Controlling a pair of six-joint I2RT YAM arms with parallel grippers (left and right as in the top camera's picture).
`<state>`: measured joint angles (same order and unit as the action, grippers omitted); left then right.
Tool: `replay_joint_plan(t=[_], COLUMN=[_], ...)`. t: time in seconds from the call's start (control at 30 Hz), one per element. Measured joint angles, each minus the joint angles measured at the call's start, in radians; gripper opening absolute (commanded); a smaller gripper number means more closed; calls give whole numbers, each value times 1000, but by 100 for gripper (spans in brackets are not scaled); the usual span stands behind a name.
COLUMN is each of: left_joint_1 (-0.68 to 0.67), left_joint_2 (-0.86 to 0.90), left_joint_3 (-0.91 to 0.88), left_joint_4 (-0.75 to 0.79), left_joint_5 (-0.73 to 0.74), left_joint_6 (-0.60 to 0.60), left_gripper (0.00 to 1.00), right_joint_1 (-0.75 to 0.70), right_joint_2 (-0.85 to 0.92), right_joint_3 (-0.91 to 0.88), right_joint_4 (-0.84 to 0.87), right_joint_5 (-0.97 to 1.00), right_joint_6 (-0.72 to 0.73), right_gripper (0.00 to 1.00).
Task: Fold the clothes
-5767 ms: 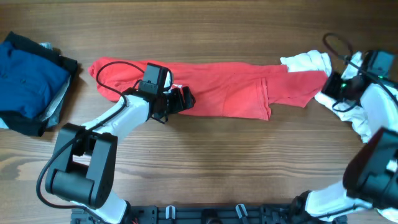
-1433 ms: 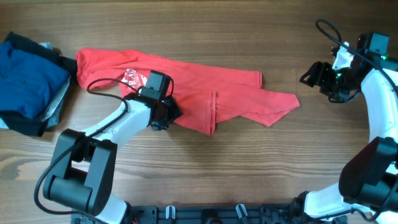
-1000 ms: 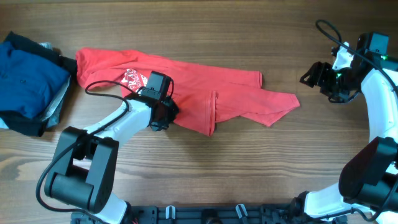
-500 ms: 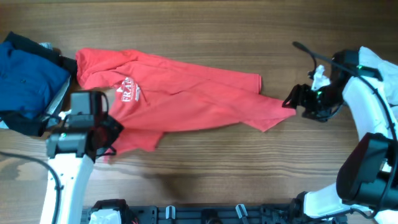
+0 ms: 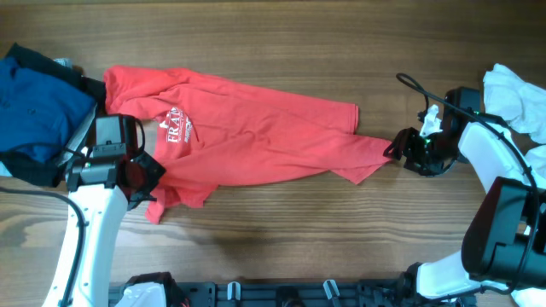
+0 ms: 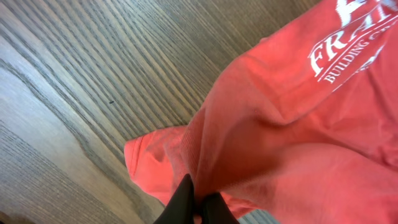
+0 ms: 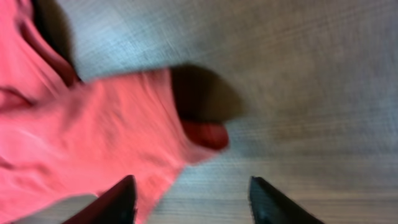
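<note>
On brown wood-grain table (image 5: 341, 239): red T-shirt (image 5: 256, 136) sprawled; dark pile (image 5: 38, 119), maybe folded, left.

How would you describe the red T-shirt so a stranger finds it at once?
On the wooden table, look between the blue pile at far left and the white cloth at far right. The red T-shirt sprawls across the middle, the only red garment, printed with white lettering.

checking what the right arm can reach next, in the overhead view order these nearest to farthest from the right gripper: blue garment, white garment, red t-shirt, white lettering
From the right gripper:
1. red T-shirt, its corner right at the fingertips, to the left.
2. white garment, upper right edge.
3. white lettering, on the shirt's left part.
4. blue garment, far left.
</note>
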<state>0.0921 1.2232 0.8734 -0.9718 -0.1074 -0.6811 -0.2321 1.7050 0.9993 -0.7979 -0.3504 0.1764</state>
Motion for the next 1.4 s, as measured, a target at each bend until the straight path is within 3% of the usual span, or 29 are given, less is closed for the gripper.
replay_joint_plan(t=[0.07, 0.27, 0.4, 0.7, 0.73, 0.83, 1.07, 1.23, 1.4], left_joint_1=[0, 0, 0, 1, 1, 1, 10, 158, 244], left_joint_2=[14, 16, 16, 16, 16, 16, 12, -61, -124], left_joint_3=[0, 0, 0, 0, 0, 0, 15, 116, 130], left_joint_4=[1, 1, 0, 4, 4, 4, -33, -110, -122], left_joint_5=[0, 0, 0, -36, -43, -53, -113, -195, -180], left_joint_6=[4, 8, 8, 52, 55, 57, 61, 68, 68], left_gripper=[4, 4, 4, 4, 4, 4, 4, 4, 4], right_joint_1=[0, 23, 64, 68, 68, 73, 99, 52, 45], right_joint_2=[0, 0, 0, 0, 0, 0, 8, 5, -66], right_joint_3=[-2, -4, -44, -51, -51, -51, -48, 134, 341], right_joint_4=[41, 101, 172, 187, 180, 177, 182, 82, -20], right_joint_5=[-16, -23, -3, 116, 116, 116, 112, 112, 112], right_joint_6=[14, 29, 35, 48, 48, 42, -19, -37, -73], right_gripper=[45, 50, 36, 35, 31, 7, 4, 4, 5])
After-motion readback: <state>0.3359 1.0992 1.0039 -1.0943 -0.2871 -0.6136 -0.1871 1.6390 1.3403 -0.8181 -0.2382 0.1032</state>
